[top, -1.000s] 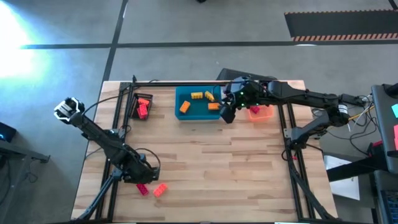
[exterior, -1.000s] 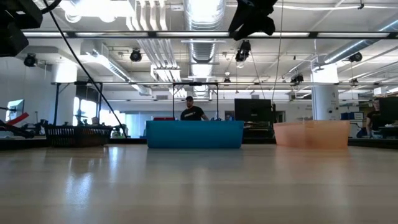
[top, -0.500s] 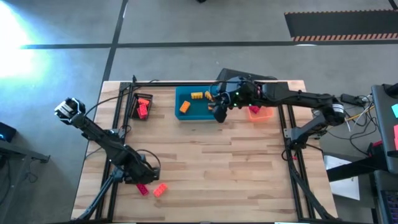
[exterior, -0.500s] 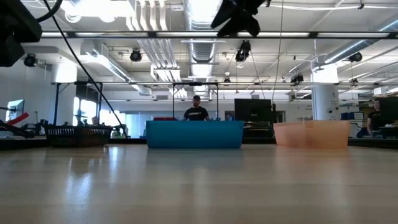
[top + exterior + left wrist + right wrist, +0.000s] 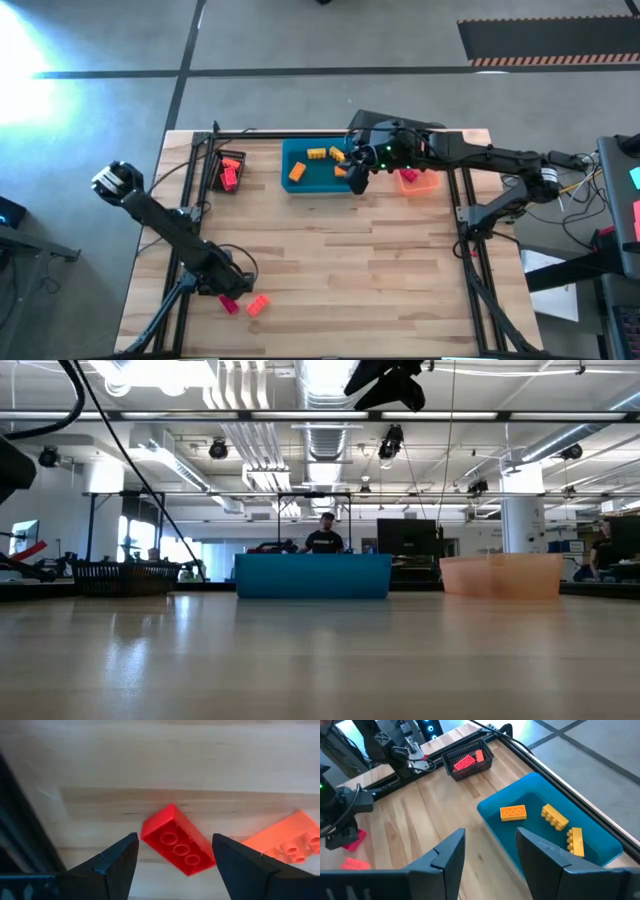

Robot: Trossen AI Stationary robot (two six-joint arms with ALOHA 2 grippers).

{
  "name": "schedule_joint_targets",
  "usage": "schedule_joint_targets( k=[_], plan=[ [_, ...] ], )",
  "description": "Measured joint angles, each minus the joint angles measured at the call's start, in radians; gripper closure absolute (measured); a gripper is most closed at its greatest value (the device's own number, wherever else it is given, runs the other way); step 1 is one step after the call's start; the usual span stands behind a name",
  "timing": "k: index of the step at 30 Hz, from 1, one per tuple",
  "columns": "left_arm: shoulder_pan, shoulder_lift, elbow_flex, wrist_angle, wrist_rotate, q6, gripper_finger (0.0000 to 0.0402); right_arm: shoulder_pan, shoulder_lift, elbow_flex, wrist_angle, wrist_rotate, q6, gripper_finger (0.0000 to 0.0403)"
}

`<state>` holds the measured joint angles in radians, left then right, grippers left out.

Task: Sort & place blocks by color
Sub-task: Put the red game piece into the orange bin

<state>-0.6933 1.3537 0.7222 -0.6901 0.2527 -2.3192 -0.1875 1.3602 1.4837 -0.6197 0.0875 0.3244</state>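
Blocks remain to be sorted: a red block (image 5: 179, 840) and an orange block (image 5: 282, 841) lie on the bare wood near the table's front left, just beside each other. Four yellow-orange blocks sit in the blue tray (image 5: 300, 185), red ones in the black basket (image 5: 228, 157), and pink ones in the orange tray (image 5: 425, 185) at the back right.

I have the left gripper (image 5: 172, 862) low over the red block, fingers spread and empty, with the block lying at an angle between them in the wrist view. To do this pickup well, I judge the following is needed:

1. Rotate the wrist until the fingers line up with the block's long sides.
2. Centre the block in the gap, so neither finger lands on its upturned hollow underside.
3. Descend until the tips reach the wood, then close.
4. Keep the outer finger away from the orange block, which could be nudged.

The right gripper (image 5: 487, 852) hovers over the near right corner of the blue tray, fingers apart and holding nothing.

Against the earlier high views, the right arm has barely moved from the right edge of the blue tray. The left arm's raised elbow has shifted slightly, while its gripper remains by the two loose blocks, which have not moved. In the low view, a person (image 5: 324, 540) behind the blue tray has stepped sideways.
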Motion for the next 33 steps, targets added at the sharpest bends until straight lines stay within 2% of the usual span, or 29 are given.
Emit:
schedule_joint_targets(
  k=[10, 18, 22, 30, 33],
  plan=[
    [-0.023, 0.105, 0.018, 0.066, 0.029, -0.004, 0.0164, 0.000, 0.002, -0.003, -0.010, 0.000, 0.009, 0.0239],
    [-0.040, 0.093, 0.022, 0.060, 0.031, 0.016, 0.0164, 0.000, 0.004, -0.003, -0.011, 0.001, 0.024, 0.0239],
    [-0.044, 0.068, 0.073, 0.063, 0.031, -0.002, 0.0164, 0.000, 0.004, -0.003, -0.014, 0.000, 0.016, 0.0239],
    [-0.105, 0.097, 0.104, 0.063, 0.034, -0.024, 0.0164, 0.000, 0.004, -0.005, -0.030, -0.009, 0.013, 0.0239],
    [-0.110, 0.113, 0.100, 0.078, -0.001, -0.024, 0.0164, 0.000, 0.004, -0.005, -0.030, -0.010, 0.013, 0.0239]
  ],
)
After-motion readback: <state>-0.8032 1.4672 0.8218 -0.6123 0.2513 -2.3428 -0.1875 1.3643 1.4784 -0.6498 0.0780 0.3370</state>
